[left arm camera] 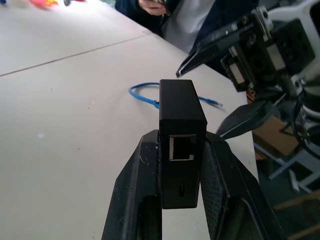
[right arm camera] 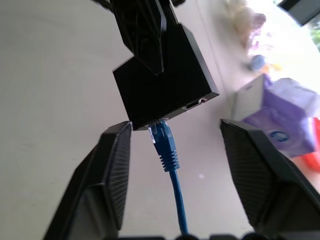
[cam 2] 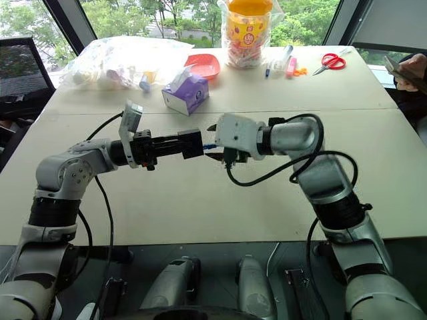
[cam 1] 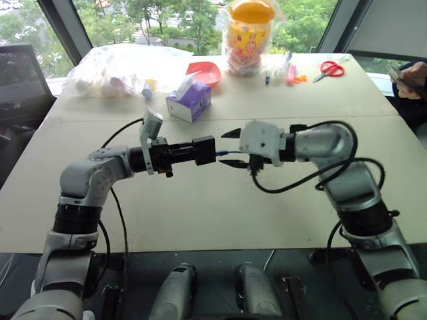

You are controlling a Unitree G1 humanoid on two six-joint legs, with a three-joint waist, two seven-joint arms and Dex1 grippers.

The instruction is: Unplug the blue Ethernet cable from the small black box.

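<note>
left gripper (cam 1: 200, 151) pinching the small black box (cam 1: 204, 150), matte and boxy, blue Ethernet cable (right arm camera: 170, 165) plugged into its port, right gripper (right arm camera: 175, 165) spread wide around the ribbed plug

The table (cam 1: 200, 200) is being lit brightly by daylight from the windows (cam 1: 167, 20) behind. The purple tissue box (right arm camera: 285, 120) is being blurred and the background washed out in the right wrist view.

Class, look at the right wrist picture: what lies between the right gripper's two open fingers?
The blue Ethernet cable runs up between the fingers, touching neither, its plug still at the small black box, which the left gripper holds.
</note>
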